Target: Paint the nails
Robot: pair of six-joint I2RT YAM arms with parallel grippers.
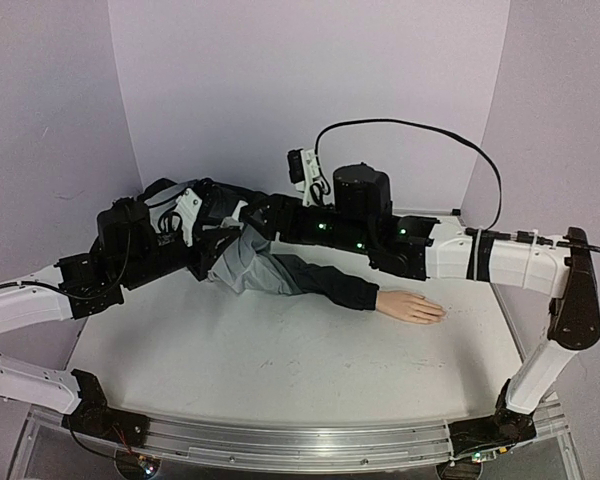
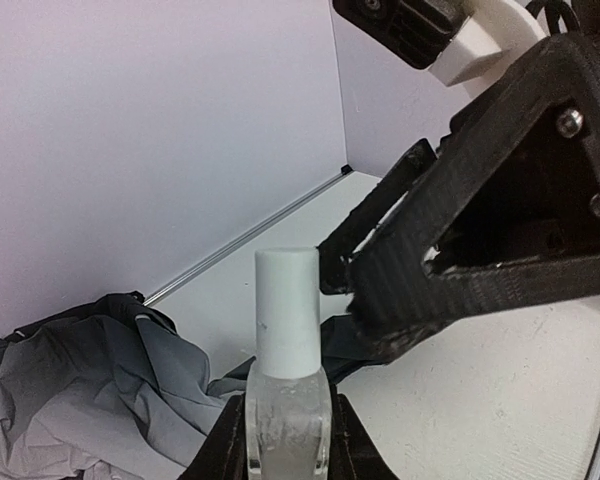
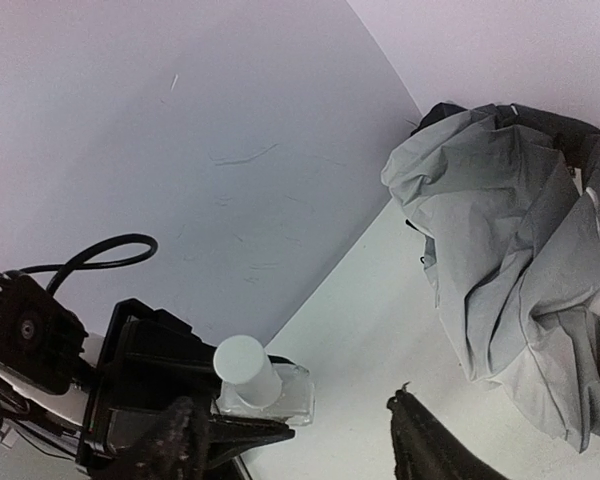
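1. 2 robot arms rise from the near edge of a white table (image 1: 280,370), the left arm (image 1: 20,305) from the left corner and the right arm (image 1: 540,300) from the right corner. Both reach toward the back of the table.
2. At mid-table, right of centre, a pale mannequin hand (image 1: 410,305) lies flat on the surface, palm down, with its fingers pointing right. The nails (image 1: 438,316) sit at those fingertips and are too small in the overhead view to make out 1 by 1. No gripper is near them.
3. The hand sticks out of a dark grey sleeve (image 1: 330,282), which runs back and left into a crumpled jacket (image 1: 242,265) with a paler grey lining.
4. In front of and above the jacket, left of centre, the left gripper (image 2: 288,425) is clamped on the clear body of a small bottle (image 2: 285,320). The bottle stands upright with its white cap on.
5. The right gripper (image 3: 300,410) faces that bottle with its 2 black fingers (image 3: 430,445) spread apart and nothing between them. 1 finger is just beside the cap.
6. Plain lilac walls (image 1: 310,80) close the scene, and a black cable (image 1: 420,125) loops above the right arm.
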